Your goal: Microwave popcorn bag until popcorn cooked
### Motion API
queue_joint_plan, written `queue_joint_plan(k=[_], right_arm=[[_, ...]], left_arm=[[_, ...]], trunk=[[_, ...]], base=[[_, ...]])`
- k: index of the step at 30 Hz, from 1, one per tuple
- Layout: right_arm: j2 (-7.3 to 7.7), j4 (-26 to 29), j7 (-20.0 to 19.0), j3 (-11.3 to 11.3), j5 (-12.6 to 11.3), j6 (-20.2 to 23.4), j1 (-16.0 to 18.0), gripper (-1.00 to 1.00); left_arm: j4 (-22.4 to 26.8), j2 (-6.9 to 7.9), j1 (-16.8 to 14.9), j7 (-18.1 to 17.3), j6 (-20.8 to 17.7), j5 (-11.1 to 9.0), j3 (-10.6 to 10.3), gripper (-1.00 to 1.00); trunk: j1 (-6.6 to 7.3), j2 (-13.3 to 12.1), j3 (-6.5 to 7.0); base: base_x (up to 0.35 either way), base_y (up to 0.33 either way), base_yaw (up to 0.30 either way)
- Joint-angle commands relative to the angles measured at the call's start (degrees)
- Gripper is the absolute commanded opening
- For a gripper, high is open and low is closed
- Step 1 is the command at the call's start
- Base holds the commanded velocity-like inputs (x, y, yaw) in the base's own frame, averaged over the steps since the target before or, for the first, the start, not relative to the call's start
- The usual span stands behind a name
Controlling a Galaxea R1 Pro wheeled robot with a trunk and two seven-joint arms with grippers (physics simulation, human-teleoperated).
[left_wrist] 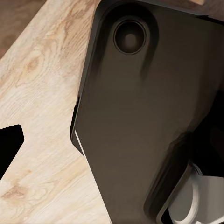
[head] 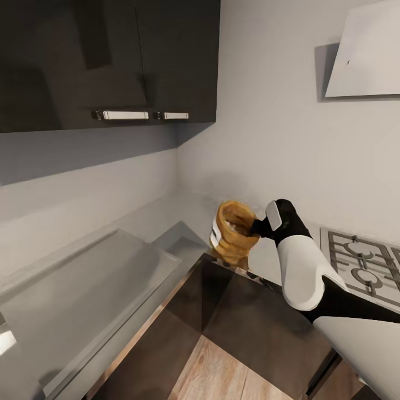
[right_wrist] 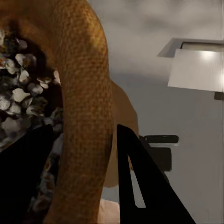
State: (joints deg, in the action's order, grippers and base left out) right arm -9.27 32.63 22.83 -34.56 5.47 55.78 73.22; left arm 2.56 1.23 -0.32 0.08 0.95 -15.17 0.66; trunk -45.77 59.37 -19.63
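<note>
1. Gripping the popcorn bag (head: 233, 236) by its rolled rim, the right gripper (head: 260, 226) has one finger inside the mouth and one outside, closed on the rim wall. The bag hangs tilted above the front edge of the countertop (head: 166, 222), apparently off the surface, though contact at its base cannot be confirmed.
2. The right wrist view shows the rim (right_wrist: 88, 116) pinched between the dark fingers (right_wrist: 144, 186), with the popcorn (right_wrist: 21, 93) heaped close to the opening.
3. Risk, judged: a pinch on one side of a soft paper rim lets the sack swing or fold. A quick turn of the arm could tip the mouth further and spill kernels, or the rim could slide out of the grip.
4. Surroundings: the corner of the worktop lies behind the bag, the gas hob (head: 361, 266) sits to its right beside the forearm, dark wall cabinets (head: 111, 61) hang overhead, and a white hood (head: 366, 53) projects from the wall.
5. Obstruction, judged: the corner walls and overhead cabinets limit lifting room; carrying toward the hob grates risks a snag.
6. The left wrist view faces a dark robot body panel (left_wrist: 140, 116) over the wood floor (left_wrist: 42, 116); the state of the left gripper cannot be told.
</note>
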Motion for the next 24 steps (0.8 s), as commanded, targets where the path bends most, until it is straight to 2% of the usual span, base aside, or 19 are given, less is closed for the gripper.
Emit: queue_joint_plan(k=[1,3,6,7,8,10,12,19,24], right_arm=[[-0.07,0.21,-0.15,-0.44,0.54,1.43,0.08,-1.00],[-0.08,1.54,-0.15,-0.49,0.71,4.22,0.08,-1.00],[-0.28,7.96,-0.08,-0.03,0.76,4.22,0.08,-1.00],[-0.38,10.49,-0.07,2.08,0.81,4.22,0.08,-1.00],[-0.52,12.91,-0.07,5.39,0.80,4.22,0.08,-1.00],[-0.70,15.88,-0.06,8.31,0.66,4.22,0.08,-1.00],[-0.73,18.30,-0.06,9.51,0.56,4.22,0.08,-1.00],[-0.33,23.37,0.02,10.28,0.85,4.22,0.08,-1.00],[-0.18,23.78,-0.06,10.38,0.74,4.22,0.08,-1.00]], left_arm=[[-0.01,0.00,-0.03,0.01,0.10,-0.21,0.04,1.00],[-0.01,0.00,-0.03,0.01,0.10,-0.21,0.04,1.00],[-0.01,0.00,-0.03,0.01,0.10,-0.21,0.04,1.00],[-0.01,0.00,-0.03,0.01,0.10,-0.21,0.04,1.00],[-0.01,0.00,-0.03,0.01,0.10,-0.21,0.04,1.00],[-0.01,0.00,-0.03,0.01,0.10,-0.21,0.04,1.00],[-0.01,0.00,-0.03,0.01,0.10,-0.21,0.04,1.00],[-0.01,-0.02,-0.03,0.01,0.10,-0.21,0.04,1.00],[-0.01,-0.08,-0.03,0.01,0.02,0.02,-0.03,1.00]], trunk=[[0.00,0.05,-0.07],[0.00,0.05,-0.07],[0.00,0.05,-0.07],[0.00,0.05,-0.07],[0.00,0.05,-0.07],[0.00,0.05,-0.07],[0.00,0.05,-0.07],[0.00,0.05,-0.07],[0.00,0.05,-0.07]], base=[[0.000,0.000,0.000],[0.000,0.000,0.000],[0.000,0.000,0.000],[0.000,0.000,0.000],[0.000,0.000,0.000],[0.000,0.000,0.000],[0.000,0.000,0.000],[0.000,0.000,0.000],[0.000,0.000,0.000]])
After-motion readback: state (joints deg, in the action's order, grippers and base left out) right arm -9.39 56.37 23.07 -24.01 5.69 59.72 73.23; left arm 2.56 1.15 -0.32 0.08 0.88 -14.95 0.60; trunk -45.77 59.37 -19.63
